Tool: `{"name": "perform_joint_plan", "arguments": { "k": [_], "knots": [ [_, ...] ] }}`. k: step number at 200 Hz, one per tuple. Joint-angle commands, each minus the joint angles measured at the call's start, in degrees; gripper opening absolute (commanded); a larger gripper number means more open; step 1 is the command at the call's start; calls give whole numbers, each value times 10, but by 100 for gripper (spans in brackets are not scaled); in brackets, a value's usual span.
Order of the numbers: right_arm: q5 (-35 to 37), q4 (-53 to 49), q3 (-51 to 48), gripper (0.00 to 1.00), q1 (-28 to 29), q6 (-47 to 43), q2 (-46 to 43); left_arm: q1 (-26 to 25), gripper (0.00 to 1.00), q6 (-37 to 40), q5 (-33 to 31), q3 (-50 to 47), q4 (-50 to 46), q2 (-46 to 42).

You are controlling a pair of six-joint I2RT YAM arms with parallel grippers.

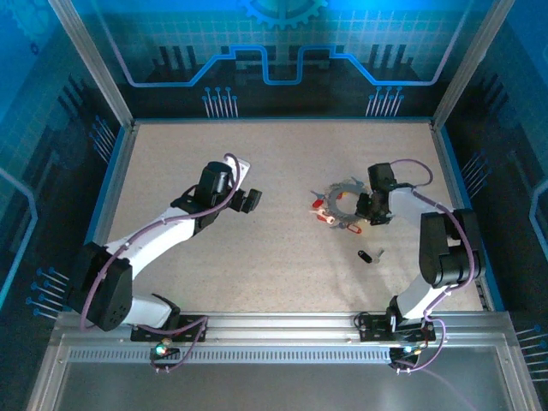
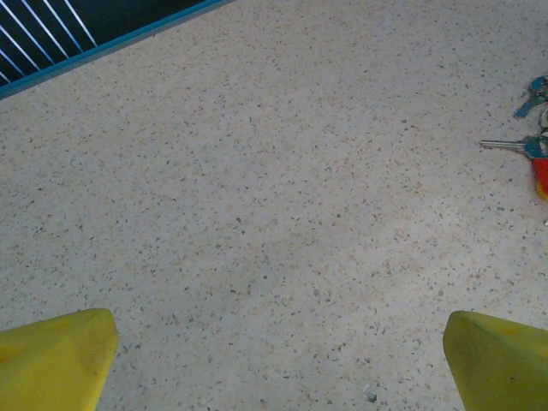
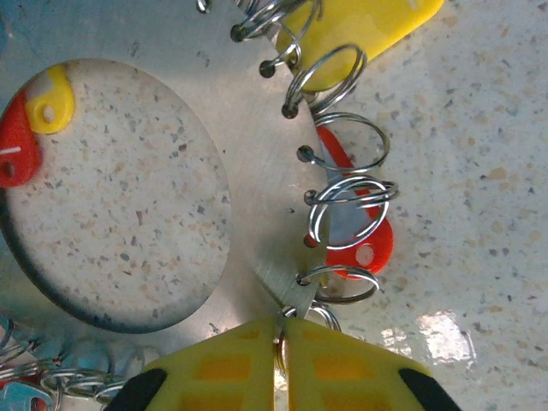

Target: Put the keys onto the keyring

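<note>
While right gripper (image 3: 281, 330) sat clamped on keyring (image 3: 257, 171) edge | left gripper (image 2: 278, 334) wide apart over table (image 2: 257, 171) | step: steadying keyring | next: probably needed left gripper fetching loose key (image 1: 366, 256), fine pinch

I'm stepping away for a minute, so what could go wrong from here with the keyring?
The right gripper pinches the keyring at its very edge, so it may slip out if lifted. The left gripper is open over bare table, so only the right one steadies the ring. A small dark piece, maybe a key, lies apart nearby and could get knocked away.
</note>
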Motion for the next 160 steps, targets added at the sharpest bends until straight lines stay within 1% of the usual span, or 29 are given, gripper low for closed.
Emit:
{"name": "perform_joint_plan", "arguments": {
  "k": [1, 23, 49, 72, 101, 123, 160],
  "knots": [
    [14, -7, -3, 15, -5, -2, -16, -6, 99, 14, 16, 23, -15, 8],
    [28, -11, -4, 19, -6, -5, -22, -7, 99, 16, 12, 15, -1, 10],
    [35, -12, -2, 19, -5, -7, -17, -10, 99, 18, 22, 25, -16, 8],
    [44, -18, 1, 19, 2, -8, -16, -12, 99, 22, 13, 16, -3, 7],
    [54, -23, -2, 19, 16, -5, -35, -17, 99, 24, 18, 24, -17, 5],
    [39, -18, -23, 18, 18, -3, -57, -21, 99, 31, 10, 13, -4, 4],
    [17, -13, -44, 23, 13, -7, -43, -25, 99, 32, 14, 19, -11, 6]
  ]
}}
